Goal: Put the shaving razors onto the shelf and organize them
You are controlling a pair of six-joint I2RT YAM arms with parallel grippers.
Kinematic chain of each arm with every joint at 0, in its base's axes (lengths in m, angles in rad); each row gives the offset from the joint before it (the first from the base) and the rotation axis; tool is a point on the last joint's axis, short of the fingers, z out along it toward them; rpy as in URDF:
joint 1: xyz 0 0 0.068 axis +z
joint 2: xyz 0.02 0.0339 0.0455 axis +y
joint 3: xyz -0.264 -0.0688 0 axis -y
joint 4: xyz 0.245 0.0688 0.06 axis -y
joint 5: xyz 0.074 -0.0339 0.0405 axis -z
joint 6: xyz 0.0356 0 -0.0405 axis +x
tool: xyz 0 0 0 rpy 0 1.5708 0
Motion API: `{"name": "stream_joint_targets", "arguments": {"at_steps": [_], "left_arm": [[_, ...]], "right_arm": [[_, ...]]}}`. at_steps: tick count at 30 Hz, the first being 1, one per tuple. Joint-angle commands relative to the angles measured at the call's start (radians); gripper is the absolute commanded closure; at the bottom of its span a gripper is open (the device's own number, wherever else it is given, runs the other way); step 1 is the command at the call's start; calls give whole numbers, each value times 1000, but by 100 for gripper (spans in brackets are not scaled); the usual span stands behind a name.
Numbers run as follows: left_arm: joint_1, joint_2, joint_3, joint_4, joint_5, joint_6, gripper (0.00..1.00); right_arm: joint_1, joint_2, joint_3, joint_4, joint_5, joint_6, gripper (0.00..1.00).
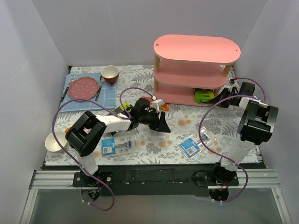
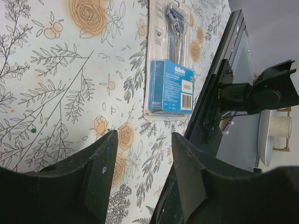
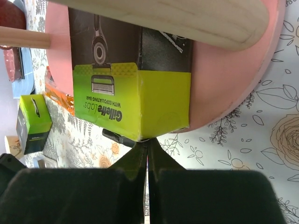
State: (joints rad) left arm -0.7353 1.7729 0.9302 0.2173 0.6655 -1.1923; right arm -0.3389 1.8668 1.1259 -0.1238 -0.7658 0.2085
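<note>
Ahead of left gripper (image 2: pixel 142 140), parted, empty: blister pack (image 2: pixel 170 60), lengthwise to approach; right gripper (image 3: pixel 148 145) closed, at shelved box (image 3: pixel 131 93).

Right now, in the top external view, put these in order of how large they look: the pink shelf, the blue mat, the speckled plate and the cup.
Largest to smallest:
1. pink shelf
2. blue mat
3. speckled plate
4. cup
No two look alike in size.

Floral table (image 1: pixel 183 124) bears shelf (image 1: pixel 196 49), left blister pack (image 1: pixel 119 145), right blister pack (image 1: pixel 194 146) (both flat).
</note>
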Motion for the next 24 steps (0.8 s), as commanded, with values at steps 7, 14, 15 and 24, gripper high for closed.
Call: {"name": "stream_joint_targets", "arguments": {"at_steps": [7,14,15,24], "left_arm": [[11,-205,82,-387,-197,360,27],[76,-309,223,-703,-480,733,2],[120,-296,237,-732,-506,779,2],[513,-130,305,-927,-592,801,2]], "right_arm": [[-2,-294,-205,-265,23,-171,43],[43,-566,-313,-366,51,-184,2],[79,-610,-313,-366,62,-176,2],[455,-693,-221,-366,204,-325,2]]}}
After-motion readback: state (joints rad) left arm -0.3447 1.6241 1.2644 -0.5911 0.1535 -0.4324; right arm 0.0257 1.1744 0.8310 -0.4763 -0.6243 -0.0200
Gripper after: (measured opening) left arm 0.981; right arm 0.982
